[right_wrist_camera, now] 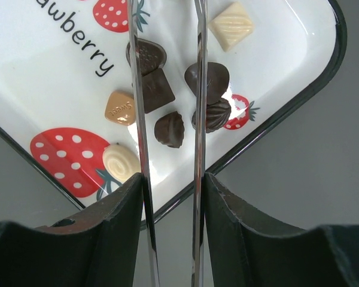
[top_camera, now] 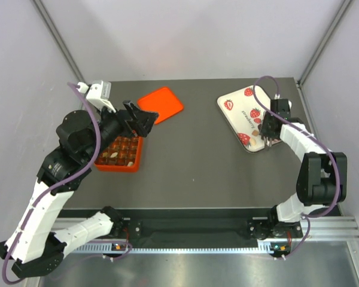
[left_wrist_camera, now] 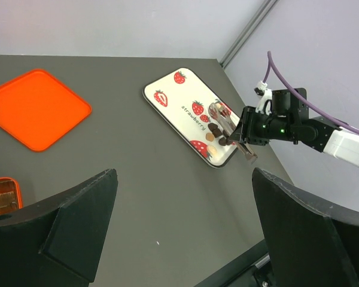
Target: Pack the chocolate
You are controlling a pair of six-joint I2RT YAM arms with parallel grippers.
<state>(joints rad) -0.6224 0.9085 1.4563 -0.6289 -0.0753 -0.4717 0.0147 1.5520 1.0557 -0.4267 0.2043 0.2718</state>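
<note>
Several chocolates (right_wrist_camera: 169, 129), dark brown, tan and cream, lie at the near corner of a white strawberry-print tray (right_wrist_camera: 54, 84). My right gripper (right_wrist_camera: 173, 182) is shut on metal tongs (right_wrist_camera: 198, 89). The tongs' two blades are apart and reach over the chocolates, with dark pieces between them. From above, this gripper (top_camera: 268, 128) hovers over the tray (top_camera: 236, 110). My left gripper (top_camera: 140, 119) is open and empty above the orange-red compartment box (top_camera: 121, 153), which holds some candies. In the left wrist view its fingers (left_wrist_camera: 84, 209) frame bare table.
A flat orange lid (top_camera: 162, 104) lies on the table behind the box; it also shows in the left wrist view (left_wrist_camera: 36, 107). The tray (left_wrist_camera: 173, 95) sits at the back right near the table's edge. Grey walls enclose the table.
</note>
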